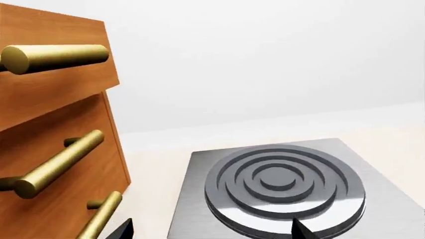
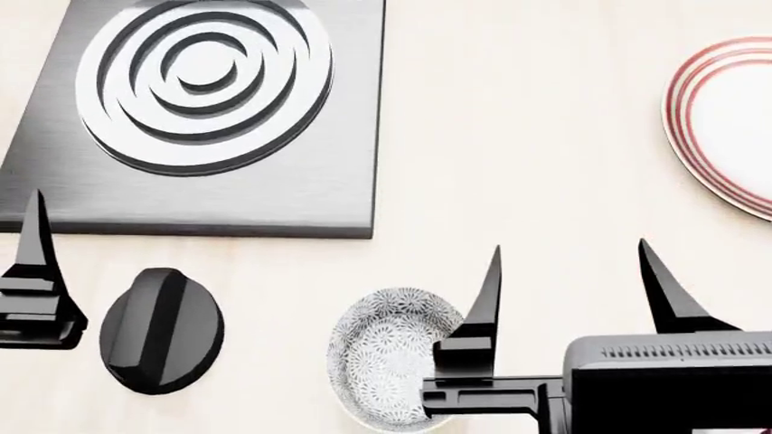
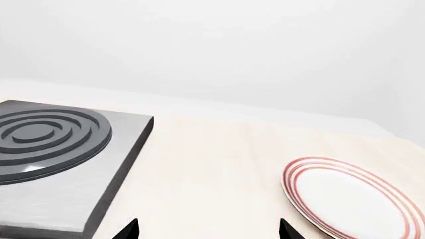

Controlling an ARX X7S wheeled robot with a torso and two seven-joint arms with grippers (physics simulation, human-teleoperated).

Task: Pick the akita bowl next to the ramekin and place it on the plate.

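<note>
An akita bowl (image 2: pixel 383 354), grey-white with dark floral speckles, sits on the counter at the near edge of the head view. The left finger of my right gripper (image 2: pixel 567 276) partly covers it. That gripper hovers open and empty, just right of the bowl. The ramekin is out of view. The red-ringed white plate (image 2: pixel 728 122) lies far right, and it also shows ahead of the right gripper (image 3: pixel 209 230) as the plate (image 3: pixel 352 199). My left gripper (image 1: pixel 212 231) is open and empty near the stove. In the head view only one of its fingers (image 2: pixel 36 262) shows.
A steel stove plate with a ringed burner (image 2: pixel 205 81) fills the far left. A black knob (image 2: pixel 161 330) lies in front of it, left of the bowl. Wooden drawers with brass handles (image 1: pixel 53 124) stand beside the burner (image 1: pixel 279 184) in the left wrist view.
</note>
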